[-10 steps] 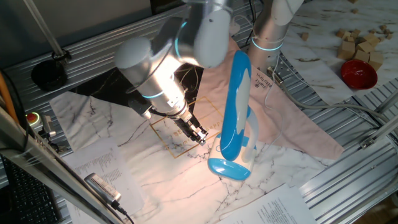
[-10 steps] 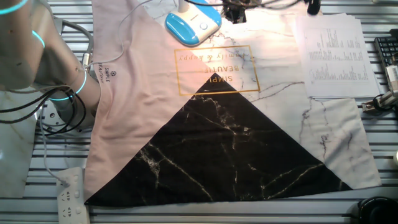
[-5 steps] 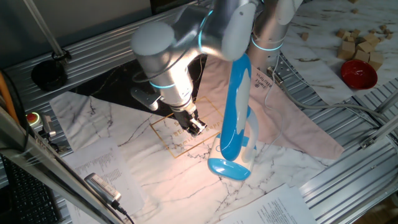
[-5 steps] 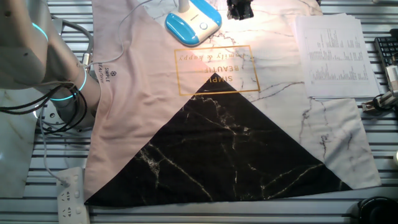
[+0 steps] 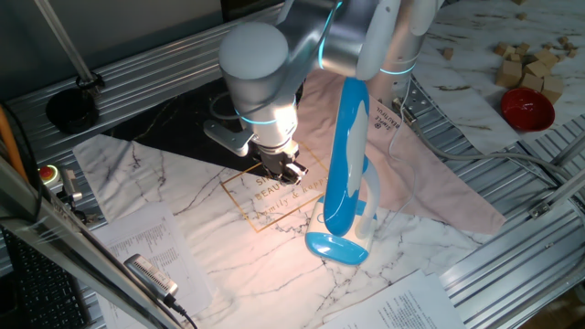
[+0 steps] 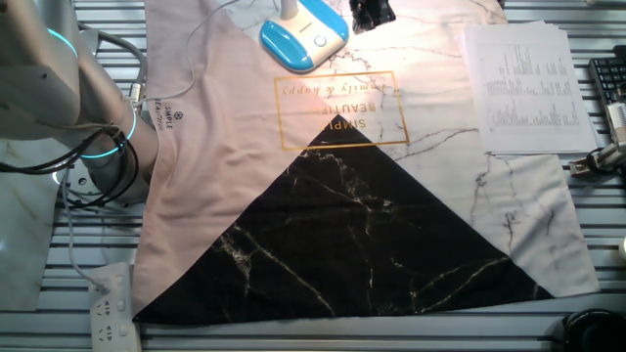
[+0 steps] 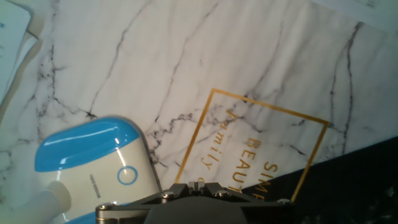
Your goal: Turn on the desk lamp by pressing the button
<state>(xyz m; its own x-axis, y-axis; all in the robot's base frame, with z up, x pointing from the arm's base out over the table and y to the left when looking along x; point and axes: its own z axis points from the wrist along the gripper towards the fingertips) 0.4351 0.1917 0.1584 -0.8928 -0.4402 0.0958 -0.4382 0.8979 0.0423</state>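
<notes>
The desk lamp (image 5: 345, 164) stands near the middle of the table, glossy sky-blue and white plastic, its long rounded head tilted over a small oval base (image 6: 303, 42) with a ring-shaped button (image 7: 127, 175) on its cream top. It sits on a smooth cloth (image 6: 430, 186) printed like marble: white with grey veins, a black triangle, a pale pink part, and a thin gold square framing gold letters. Warm light pools on the cloth under the head. The gripper (image 5: 291, 172) hangs above the gold square, just beside the lamp and apart from it. Its dark fingers are closed. Compared with a second ago, the arm has lifted and swung nearer the lamp's stem. Printed paper sheets (image 6: 516, 88) lie alongside.
</notes>
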